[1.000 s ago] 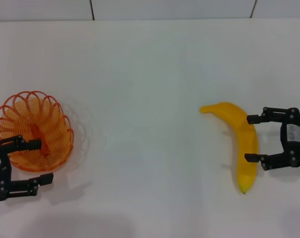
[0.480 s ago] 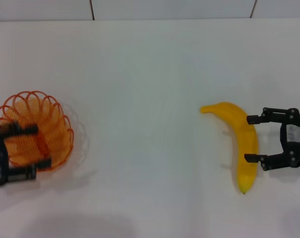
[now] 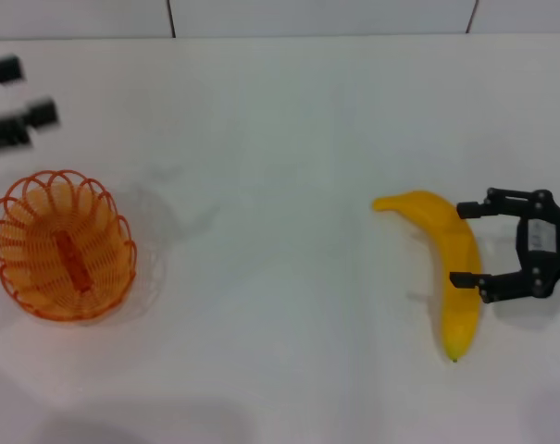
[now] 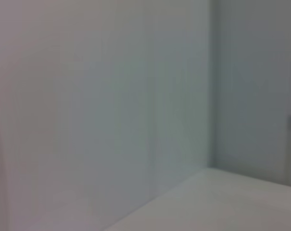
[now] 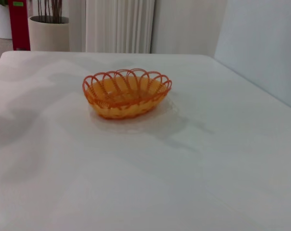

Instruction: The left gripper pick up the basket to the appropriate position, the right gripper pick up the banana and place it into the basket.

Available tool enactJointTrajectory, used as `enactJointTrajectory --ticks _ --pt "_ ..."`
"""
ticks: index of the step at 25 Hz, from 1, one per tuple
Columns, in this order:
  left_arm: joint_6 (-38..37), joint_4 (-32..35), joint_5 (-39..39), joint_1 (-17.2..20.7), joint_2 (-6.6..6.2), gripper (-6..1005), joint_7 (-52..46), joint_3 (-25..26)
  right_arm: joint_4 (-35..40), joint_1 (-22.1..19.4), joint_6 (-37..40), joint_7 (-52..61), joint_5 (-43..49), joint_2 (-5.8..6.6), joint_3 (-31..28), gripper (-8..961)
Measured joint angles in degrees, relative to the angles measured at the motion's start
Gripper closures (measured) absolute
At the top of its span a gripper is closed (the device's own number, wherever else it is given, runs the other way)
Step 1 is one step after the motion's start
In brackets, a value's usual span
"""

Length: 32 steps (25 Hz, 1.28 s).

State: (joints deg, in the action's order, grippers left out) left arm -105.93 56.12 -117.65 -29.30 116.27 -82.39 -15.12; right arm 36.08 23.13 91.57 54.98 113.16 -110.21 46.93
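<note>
Two black fingers of the right gripper [image 3: 463, 243] spread above the edge of the smooth curved banana [image 3: 451, 268], looped-wire orange basket [image 3: 62, 244] apart, left gripper [image 3: 16, 102] blurred, fingers parted.

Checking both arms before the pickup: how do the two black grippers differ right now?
The right gripper, white-labelled, hovers over the edge of the yellow curved banana, fingers open. The left gripper is at the table's far-left edge, away from the orange wire basket, touching nothing. Both are open.
</note>
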Motion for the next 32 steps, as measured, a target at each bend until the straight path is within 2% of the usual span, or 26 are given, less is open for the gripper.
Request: enactJointTrajectory --ticks 2,3,4,6,11,13,16,17,18,19,28,32 --pt "2.3 3.8 -1.3 -0.5 -0.06 153 -8.0 0.1 0.0 0.6 0.0 0.1 0.0 -0.15 0.0 63" --pt "5.1 7.2 -3.5 -1.1 -0.65 153 -15.4 -0.1 0.0 0.8 0.0 0.1 0.0 -0.19 0.0 63" --pt "5.1 7.2 -3.5 -1.1 -0.65 153 -15.4 -0.1 0.0 0.9 0.0 0.1 0.0 -0.19 0.0 63" --pt "6.5 8.5 -6.1 -1.8 -1.73 153 -19.2 -0.2 0.0 0.9 0.0 0.1 0.1 -0.19 0.0 63" --pt "7.6 9.0 -15.5 -4.5 -7.53 154 -26.7 -0.6 -0.1 0.9 0.0 0.1 0.2 -0.18 0.0 63" --pt "7.7 8.8 -20.6 -5.8 -8.72 154 -26.7 -2.2 -0.1 0.9 0.0 0.1 0.2 -0.18 0.0 63" --pt "7.7 8.4 -25.3 -6.9 -9.25 154 -25.9 -5.7 -0.1 0.9 0.0 0.1 0.3 -0.21 0.0 62" --pt "7.7 8.4 -26.2 -7.1 -9.05 153 -25.0 -7.1 -0.1 1.0 0.0 0.1 0.3 -0.22 0.0 62" --pt "8.1 8.5 -27.0 -7.2 -8.13 153 -22.6 -8.7 -0.1 1.0 0.0 0.1 0.3 -0.23 0.0 62" --pt "8.1 8.5 -27.0 -7.2 -8.13 153 -22.6 -8.7 -0.1 1.0 0.0 0.1 0.3 -0.24 0.0 62" --pt "14.7 8.9 -34.1 -7.1 -2.68 154 -11.9 -12.5 -0.1 1.0 0.0 0.1 0.3 -0.43 0.0 62" --pt "16.8 8.3 -34.2 -7.1 -2.19 154 -11.3 -12.0 -0.3 0.9 -0.7 0.1 0.3 -0.53 0.0 63"
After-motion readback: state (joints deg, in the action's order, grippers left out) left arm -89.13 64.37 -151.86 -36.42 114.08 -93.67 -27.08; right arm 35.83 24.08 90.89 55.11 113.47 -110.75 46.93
